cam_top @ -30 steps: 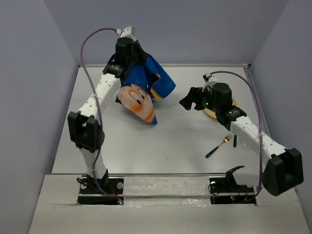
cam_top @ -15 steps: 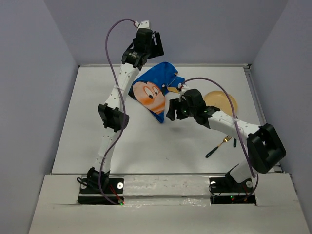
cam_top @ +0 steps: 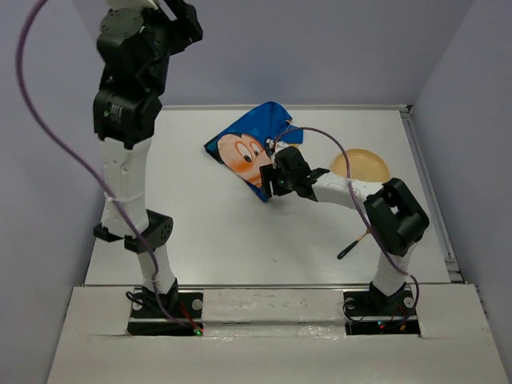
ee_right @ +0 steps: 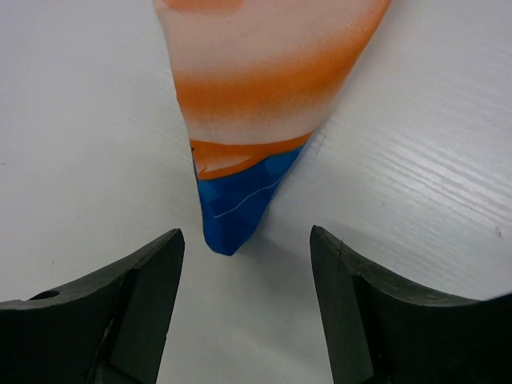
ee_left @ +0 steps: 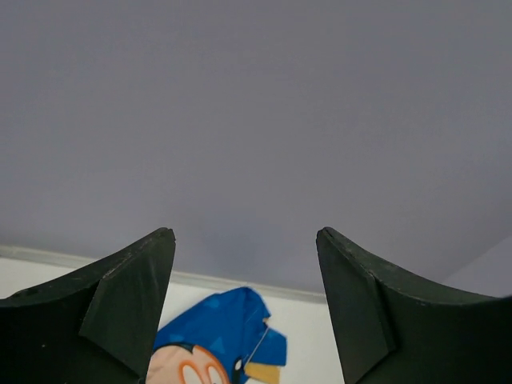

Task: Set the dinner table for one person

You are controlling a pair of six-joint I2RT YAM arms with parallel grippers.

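Note:
The dinner table (cam_top: 200,240) is the white tabletop. A blue Mickey Mouse placemat (cam_top: 244,148) lies crumpled on it at the back middle. My left gripper (cam_top: 188,20) is raised high at the upper left, open and empty. In the left wrist view the left gripper (ee_left: 244,236) faces the back wall, with the placemat (ee_left: 216,348) far below. My right gripper (cam_top: 268,184) is low at the placemat's near corner. In the right wrist view the right gripper (ee_right: 244,240) is open, and the blue corner (ee_right: 232,212) points into the gap, untouched.
A tan plate (cam_top: 362,166) sits at the back right of the table. A fork (cam_top: 354,243) with a dark handle lies near the right arm's elbow. Grey walls close in the table on three sides.
The left gripper let go of the placemat and swung up and to the left. The placemat dropped onto the table. The right arm reached left to its near corner, jaws narrowing slightly.

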